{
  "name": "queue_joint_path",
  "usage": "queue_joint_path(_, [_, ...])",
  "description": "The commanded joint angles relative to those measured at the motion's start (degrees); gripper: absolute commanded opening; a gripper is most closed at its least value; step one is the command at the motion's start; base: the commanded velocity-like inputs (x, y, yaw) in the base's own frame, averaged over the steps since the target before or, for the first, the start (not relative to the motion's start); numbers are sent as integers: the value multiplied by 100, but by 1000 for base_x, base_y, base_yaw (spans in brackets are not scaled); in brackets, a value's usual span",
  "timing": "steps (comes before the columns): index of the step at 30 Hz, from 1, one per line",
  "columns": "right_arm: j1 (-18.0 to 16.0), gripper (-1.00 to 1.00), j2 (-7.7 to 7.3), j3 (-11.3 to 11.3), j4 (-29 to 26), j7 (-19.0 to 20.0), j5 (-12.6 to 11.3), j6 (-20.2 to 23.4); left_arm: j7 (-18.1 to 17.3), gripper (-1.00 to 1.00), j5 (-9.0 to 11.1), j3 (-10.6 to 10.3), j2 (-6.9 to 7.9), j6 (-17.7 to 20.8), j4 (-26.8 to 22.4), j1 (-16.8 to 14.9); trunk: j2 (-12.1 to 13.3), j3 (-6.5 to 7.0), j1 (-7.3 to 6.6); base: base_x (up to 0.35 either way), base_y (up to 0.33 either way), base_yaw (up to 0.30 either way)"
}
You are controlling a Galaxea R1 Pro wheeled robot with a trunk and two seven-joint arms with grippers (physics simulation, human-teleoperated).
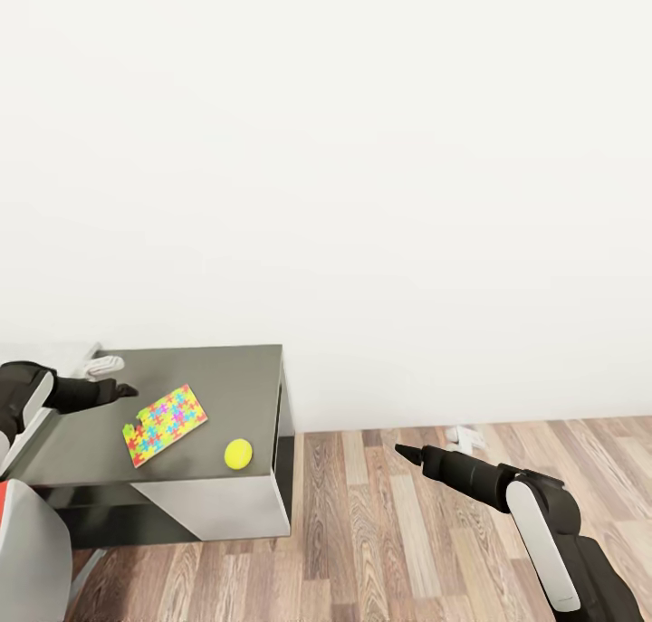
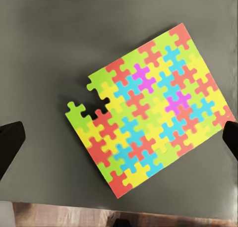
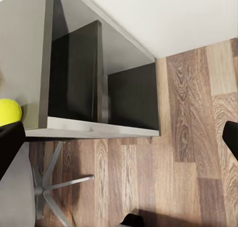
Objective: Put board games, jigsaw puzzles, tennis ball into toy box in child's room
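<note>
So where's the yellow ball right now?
In the head view the ball sits on the table near its front right corner, just right of the colourful puzzle.

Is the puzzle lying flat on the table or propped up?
Flat: the puzzle lies face up on the table, with no edge lifted; a few pieces are missing.

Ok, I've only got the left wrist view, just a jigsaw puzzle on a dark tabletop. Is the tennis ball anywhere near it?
Observer: Yes. The tennis ball lies on the table to the right of the jigsaw puzzle, near the table's front right corner and not touching the puzzle.
Operator: And where's my right arm?
Observer: The right gripper is open and empty, out over the wood floor past the table's right end.
</note>
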Motion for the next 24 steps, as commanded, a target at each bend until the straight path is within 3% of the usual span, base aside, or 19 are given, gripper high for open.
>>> queue_joint_path(1, [-5,100,1,-9,-3,59,50,27,-128,100,2,30,5,21,15,-5,-12,-20,3,0,0,0])
queue_joint_path(4, [-7,100,1,-9,-3,59,52,27,-779,100,-19,28,31,-152,78,-1,-12,-47,3,0,0,0])
queue_joint_path(8, [-6,100,1,-9,-3,59,47,24,-1257,100,-24,31,40,-395,340,3,-12,-83,3,0,0,0])
queue_joint_path(18, [-5,100,8,-1,-3,59,42,18,-1444,100,-19,34,108,-694,849,6,-12,-174,3,0,0,0])
queue_joint_path(24, [-7,100,9,2,-3,53,49,13,-1571,100,73,151,501,-699,902,12,-12,-229,3,0,0,41])
